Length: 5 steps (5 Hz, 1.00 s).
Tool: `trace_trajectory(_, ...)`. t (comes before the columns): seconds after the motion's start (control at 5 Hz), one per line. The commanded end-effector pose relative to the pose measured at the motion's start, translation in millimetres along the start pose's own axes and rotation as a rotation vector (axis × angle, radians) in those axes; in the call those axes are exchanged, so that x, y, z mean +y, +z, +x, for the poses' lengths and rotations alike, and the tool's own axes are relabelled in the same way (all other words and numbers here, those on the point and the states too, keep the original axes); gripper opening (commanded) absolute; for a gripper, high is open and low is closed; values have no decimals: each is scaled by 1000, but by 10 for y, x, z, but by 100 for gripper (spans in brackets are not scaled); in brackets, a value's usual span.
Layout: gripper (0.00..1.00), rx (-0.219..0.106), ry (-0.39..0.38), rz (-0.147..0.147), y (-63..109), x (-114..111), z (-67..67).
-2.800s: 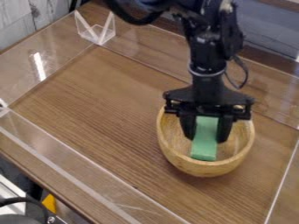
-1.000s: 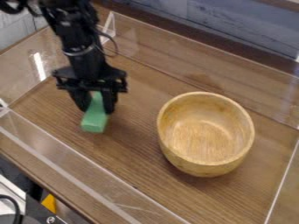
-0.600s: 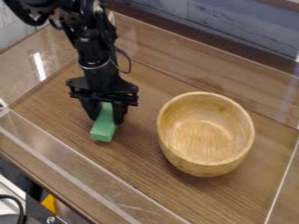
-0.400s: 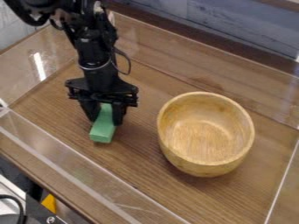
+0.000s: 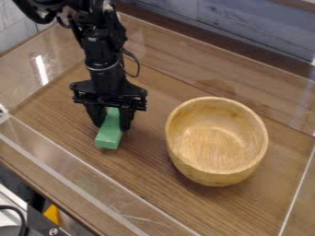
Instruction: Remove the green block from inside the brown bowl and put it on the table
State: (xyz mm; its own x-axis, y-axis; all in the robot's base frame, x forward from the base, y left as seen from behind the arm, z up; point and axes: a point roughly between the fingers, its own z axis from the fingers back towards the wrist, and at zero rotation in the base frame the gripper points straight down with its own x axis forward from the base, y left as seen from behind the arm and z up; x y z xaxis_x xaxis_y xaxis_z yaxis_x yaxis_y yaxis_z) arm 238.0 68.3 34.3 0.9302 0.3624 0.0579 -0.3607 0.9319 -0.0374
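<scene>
1. Black claw (image 5: 112,117) points straight down over the brown wood-grain bench (image 5: 222,198), left of the bowl.
2. Claw fingers stand on either side of the small bright green rectangular block (image 5: 112,132), partly open and closed against its sides.
3. Block's lower end rests on the bench, outside the bowl.
4. Round light-tan wooden bowl (image 5: 216,141) sits apart to the right, nothing inside.
5. Clear acrylic walls (image 5: 74,198) edge the bench.

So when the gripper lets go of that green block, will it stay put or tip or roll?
The green block looks flat-sided and stiff, so it should not roll. Its lower end already seems to rest on the table, so at most it tips flat. It looks light.
</scene>
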Motion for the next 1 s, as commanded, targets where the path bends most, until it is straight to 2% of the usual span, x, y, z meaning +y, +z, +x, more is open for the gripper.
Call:
trace_trajectory(0.0,0,-28,-4,2,85,-29,105)
trace_trajectory(0.8,0,1,17,18,73,-13,156)
